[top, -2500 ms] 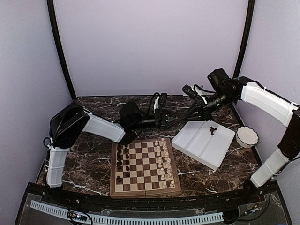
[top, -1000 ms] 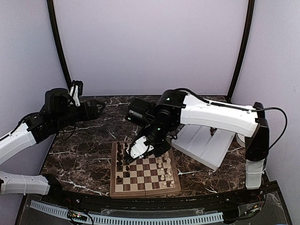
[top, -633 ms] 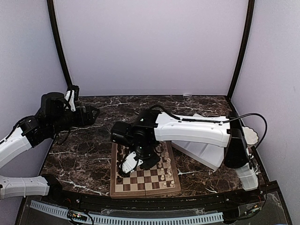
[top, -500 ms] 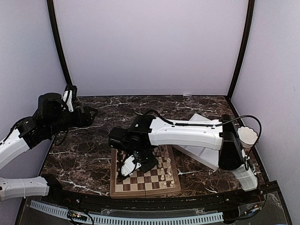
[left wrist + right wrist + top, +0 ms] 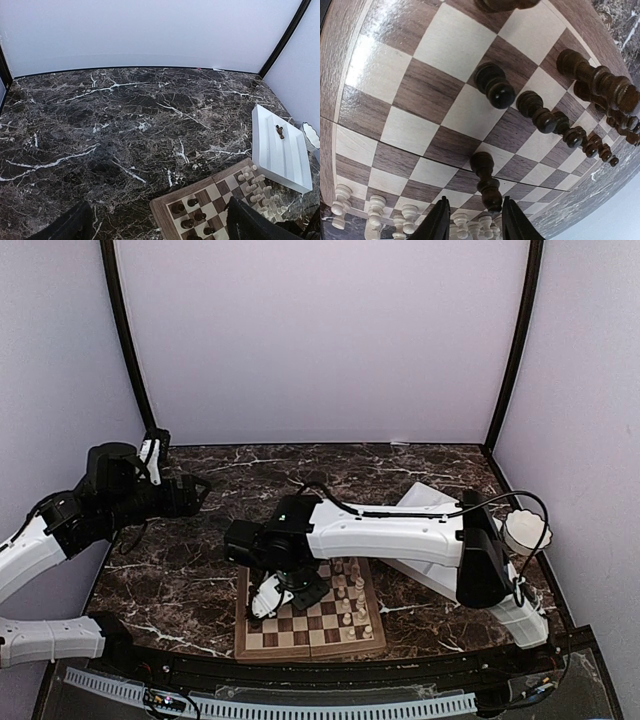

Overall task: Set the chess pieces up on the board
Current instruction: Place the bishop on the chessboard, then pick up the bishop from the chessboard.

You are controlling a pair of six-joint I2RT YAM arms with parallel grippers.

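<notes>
The board (image 5: 312,626) lies at the table's near middle. Dark chess pieces (image 5: 540,116) stand in rows along its left side, cream-white ones (image 5: 350,598) along its right. My right gripper (image 5: 263,602) reaches down over the board's left half. In the right wrist view it (image 5: 473,216) is open, with one dark piece (image 5: 487,183) upright on a square between its fingers (image 5: 440,222), a gap on each side. My left gripper (image 5: 196,490) hangs wide open above the table's left part, holding nothing. Another dark piece (image 5: 280,131) lies in the white tray (image 5: 287,162).
The white divided tray (image 5: 420,502) lies right of the board, partly behind my right arm. A white scalloped bowl (image 5: 528,532) stands at the far right edge. Dark marble table (image 5: 125,120) stretches behind and left of the board.
My right arm has swung down and left over the board's left half. Its jaws have opened off the dark piece, which now stands on the board. The left arm has pulled back to the left and its gripper has opened wide.
</notes>
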